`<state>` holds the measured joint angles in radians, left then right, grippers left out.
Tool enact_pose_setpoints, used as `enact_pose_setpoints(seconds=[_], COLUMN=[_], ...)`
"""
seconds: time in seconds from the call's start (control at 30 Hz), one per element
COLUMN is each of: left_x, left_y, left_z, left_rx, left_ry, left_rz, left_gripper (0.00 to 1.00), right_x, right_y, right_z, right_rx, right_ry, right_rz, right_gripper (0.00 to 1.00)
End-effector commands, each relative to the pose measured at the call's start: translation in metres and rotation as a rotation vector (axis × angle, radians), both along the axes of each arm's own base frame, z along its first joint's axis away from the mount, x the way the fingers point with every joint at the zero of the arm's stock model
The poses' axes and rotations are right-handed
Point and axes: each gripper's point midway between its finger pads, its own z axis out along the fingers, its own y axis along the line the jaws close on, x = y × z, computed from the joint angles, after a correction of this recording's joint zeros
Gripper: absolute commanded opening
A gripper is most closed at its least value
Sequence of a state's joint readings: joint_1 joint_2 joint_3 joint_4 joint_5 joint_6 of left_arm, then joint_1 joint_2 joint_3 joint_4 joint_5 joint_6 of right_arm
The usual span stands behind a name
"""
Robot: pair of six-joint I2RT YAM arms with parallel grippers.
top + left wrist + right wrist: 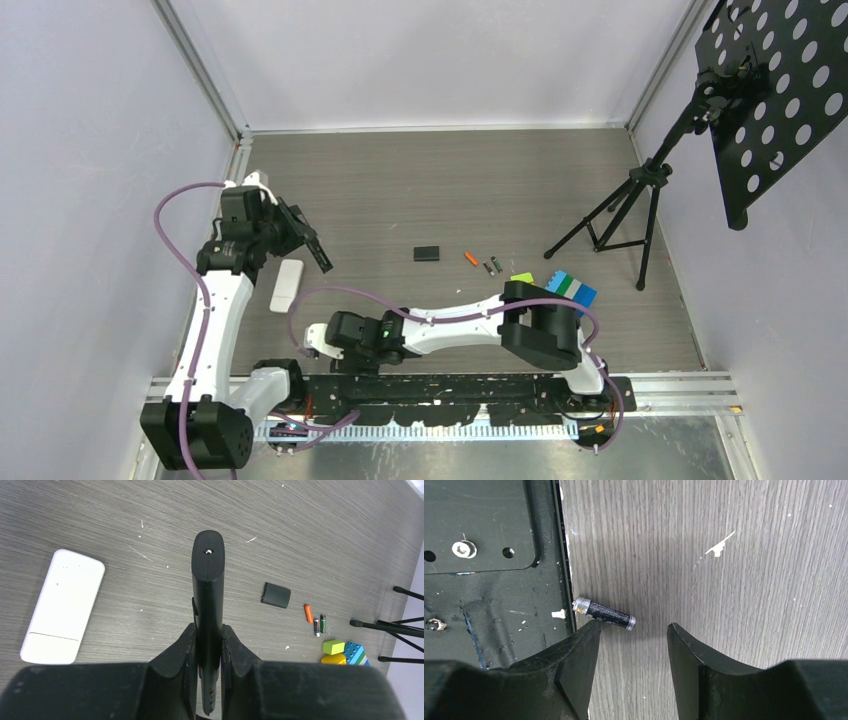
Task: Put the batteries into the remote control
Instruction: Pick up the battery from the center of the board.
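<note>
My left gripper (288,228) is shut on a black remote control (208,580) and holds it edge-up above the table; the fingers (186,645) clamp its sides. An orange battery (308,613) and two dark batteries (319,625) lie together on the table to the right, also in the top view (471,258). My right gripper (634,630) is open and low over the table by the base plate. A fourth dark battery (604,613) lies just ahead of its left fingertip, not between the jaws.
A white remote (288,283) lies below the left gripper. A small black battery cover (427,253) lies mid-table. Green, yellow and blue blocks (568,285) sit at the right. A tripod stand (625,215) stands at the far right. The black base plate (484,605) borders the battery.
</note>
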<state>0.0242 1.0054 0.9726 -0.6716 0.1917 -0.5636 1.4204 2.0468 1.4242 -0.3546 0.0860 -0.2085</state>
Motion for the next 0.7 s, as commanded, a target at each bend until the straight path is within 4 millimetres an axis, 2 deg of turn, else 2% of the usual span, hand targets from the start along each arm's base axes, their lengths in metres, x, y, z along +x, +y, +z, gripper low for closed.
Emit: enact_pose_setpoints(seconds=[0.0,0.2,0.5,0.57,0.67], left_x=[0.004,0.004,0.004,0.004,0.005], left_y=[0.003,0.014,0.025,0.025,0.025], left_z=[0.027,0.027,0.028,0.028,0.027], left_rx=[0.024,0.065,0.105,0.106,0.105], left_ry=[-0.072,-0.061,-0.051,-0.049,-0.048], left_rz=[-0.011,0.023,0.05,0.049,0.047], left_gripper=[0.0,0.0,0.0,0.0,0.0], right_x=[0.001,0.002,0.003,0.0,0.011], right_y=[0.015,0.021,0.032,0.033,0.031], right_z=[0.003,0.001,-0.001,-0.003,-0.003], right_rx=[0.041,0.045,0.063,0.06,0.055], right_ry=[0.03,0.039,0.046,0.065,0.021], right_rz=[0.044,0.04,0.024,0.029,-0.018], right_gripper=[0.59,0.64,0.62,0.55,0.34])
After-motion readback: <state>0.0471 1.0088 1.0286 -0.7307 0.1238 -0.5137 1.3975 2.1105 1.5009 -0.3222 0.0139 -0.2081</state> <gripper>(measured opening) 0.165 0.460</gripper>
